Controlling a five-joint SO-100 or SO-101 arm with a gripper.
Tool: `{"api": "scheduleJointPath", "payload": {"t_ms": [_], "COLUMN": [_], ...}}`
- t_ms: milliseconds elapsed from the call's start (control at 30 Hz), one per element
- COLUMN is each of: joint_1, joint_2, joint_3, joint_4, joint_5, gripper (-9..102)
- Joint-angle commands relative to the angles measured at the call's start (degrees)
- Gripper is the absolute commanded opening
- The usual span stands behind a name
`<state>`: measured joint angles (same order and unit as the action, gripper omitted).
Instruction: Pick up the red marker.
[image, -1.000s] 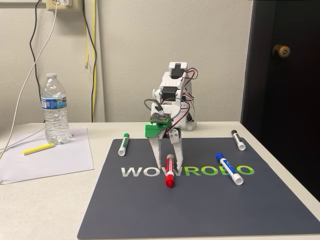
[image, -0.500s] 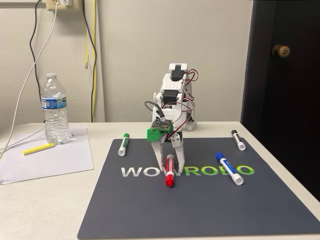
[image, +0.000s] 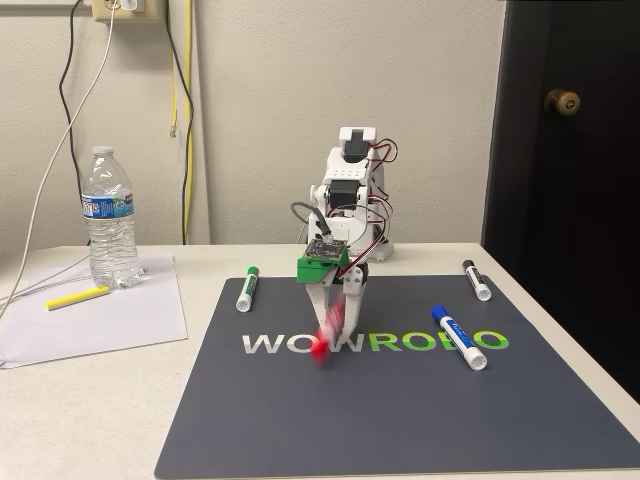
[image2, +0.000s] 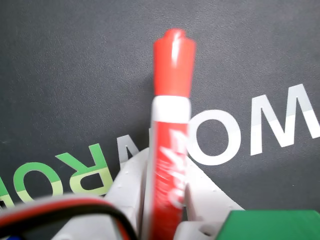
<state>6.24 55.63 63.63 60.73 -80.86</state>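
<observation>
Wrist view: the red marker (image2: 169, 150) stands between the two white fingers (image2: 131, 185) of your gripper (image2: 165, 200), red cap pointing away from the camera over the dark mat (image2: 60, 75) with its white and green lettering; the barrel looks pinched on both sides.

Fixed view: your gripper (image: 337, 318) hangs nose-down over the middle of the mat (image: 400, 410), close above the lettering; the red marker (image: 325, 340) shows as a red and white blur at the fingertips, cap low and toward the left of the view.

Jaws: drawn in narrow, holding the red marker by its barrel.

Step in hand: by the blur and the tilt, you appear to be just taking the marker off the mat; whether the cap end is clear of the surface cannot be told.

Next move: a straight, steady raise, grip kept firm; the cap end overhangs the fingers, so a jerk could swing or slip the barrel.

Also on the table: green-capped marker (image: 246, 288) at the mat's far left; blue-capped marker (image: 459, 337) to the right; black-capped marker (image: 476, 280) at the far right; water bottle (image: 109, 217) and yellow pen (image: 77, 297) on the paper.
</observation>
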Motion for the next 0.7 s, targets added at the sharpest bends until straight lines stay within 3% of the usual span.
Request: {"api": "scheduleJointPath", "payload": {"t_ms": [0, 300, 533, 667], "joint_1": [-0.9, -1.0, -0.8, -0.8], "joint_2": [0.2, 0.1, 0.3, 0.4], "joint_3": [-2.0, -2.0, -2.0, -2.0], "joint_4": [-1.1, -1.1, -1.3, -2.3], "joint_5": [0.8, 1.0, 1.1, 1.4], "gripper": [0, 0, 17, 18]}}
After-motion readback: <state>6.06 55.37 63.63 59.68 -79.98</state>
